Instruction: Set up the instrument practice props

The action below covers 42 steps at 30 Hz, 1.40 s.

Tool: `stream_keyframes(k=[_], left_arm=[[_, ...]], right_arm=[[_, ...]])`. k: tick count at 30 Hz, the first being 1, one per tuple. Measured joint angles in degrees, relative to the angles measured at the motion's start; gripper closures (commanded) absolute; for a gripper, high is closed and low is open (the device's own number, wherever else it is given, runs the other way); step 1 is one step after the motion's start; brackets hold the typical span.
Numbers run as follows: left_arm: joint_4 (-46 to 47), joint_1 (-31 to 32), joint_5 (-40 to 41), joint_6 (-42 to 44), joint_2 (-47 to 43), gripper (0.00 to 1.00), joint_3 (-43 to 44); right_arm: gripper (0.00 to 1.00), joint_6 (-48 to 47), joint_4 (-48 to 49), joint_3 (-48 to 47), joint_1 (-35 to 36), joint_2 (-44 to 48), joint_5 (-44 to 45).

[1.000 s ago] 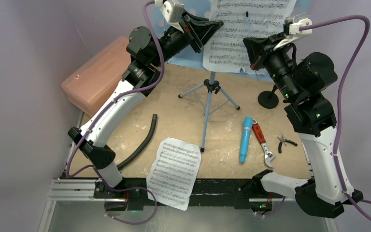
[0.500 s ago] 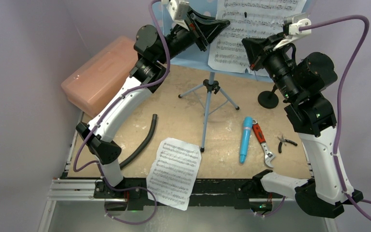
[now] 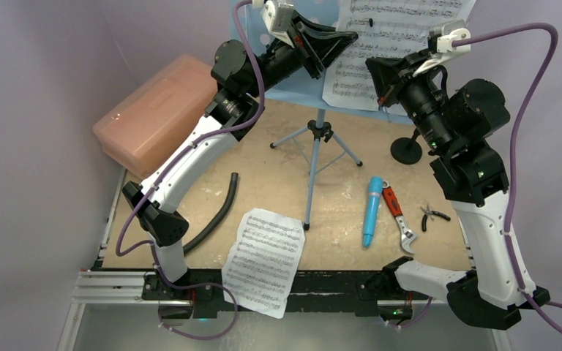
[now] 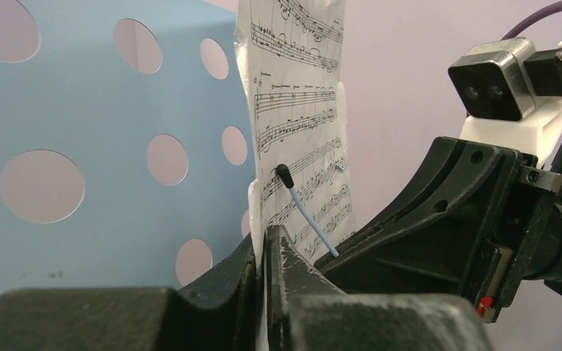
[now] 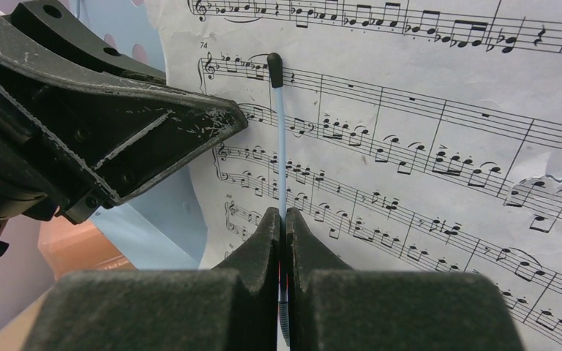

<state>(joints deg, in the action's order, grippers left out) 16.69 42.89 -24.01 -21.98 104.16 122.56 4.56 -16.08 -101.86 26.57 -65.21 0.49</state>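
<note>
While left fingers [image 4: 296, 281] pinch page [image 4: 300, 110] edge | right fingers [image 5: 257, 252] clamp retainer wire [image 5: 281, 146] | tips near

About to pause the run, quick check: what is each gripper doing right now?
Left gripper: closed, pinching the edge of the sheet-music page.
Right gripper: closed on the thin blue page-holder wire lying across that page.

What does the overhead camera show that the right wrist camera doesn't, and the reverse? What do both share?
Only overhead: the tripod legs, a second page lying flat, microphone, mic stand, wrench, pliers and hose. Only right wrist: the right gripper shut on the thin rod crossing the page on the stand. Both: that page, the blue stand, the pink case and the left gripper at the page's left edge.
</note>
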Motion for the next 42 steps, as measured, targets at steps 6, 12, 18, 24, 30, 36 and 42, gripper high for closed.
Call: stream_keyframes(k=[6, 12, 18, 24, 30, 36, 42], left_arm=[[0.28, 0.0, 0.31, 0.04, 0.0, 0.77, 0.07], [0.42, 0.0, 0.5, 0.07, 0.0, 0.7, 0.07], [0.46, 0.15, 1.27, 0.37, -0.39, 0.66, -0.44], [0.39, 0.2, 2.82, 1.6, -3.28, 0.63, -3.72], [0.44, 0.2, 3.78, 2.86, -6.03, 0.61, -6.03], [1.27, 0.2, 3.85, 3.61, -8.68, 0.48, -8.9], [3.13, 0.2, 3.91, 5.25, -12.96, 0.25, -15.74]], right_arm=[[1.0, 0.09, 0.22, 0.26, 0.0, 0.07, 0.02], [0.92, 0.37, 1.03, 0.98, 0.0, 0.48, 0.04], [0.79, 0.61, 1.4, 1.29, 0.0, 0.74, 0.15], [0.74, 0.81, 2.45, 1.86, 0.02, 1.4, 0.24], [0.66, 0.83, 3.13, 1.86, 0.04, 1.88, 0.24], [0.53, 0.87, 3.21, 1.99, 0.04, 2.03, 0.31], [0.31, 0.83, 3.87, 3.17, 0.04, 2.95, 0.35]])
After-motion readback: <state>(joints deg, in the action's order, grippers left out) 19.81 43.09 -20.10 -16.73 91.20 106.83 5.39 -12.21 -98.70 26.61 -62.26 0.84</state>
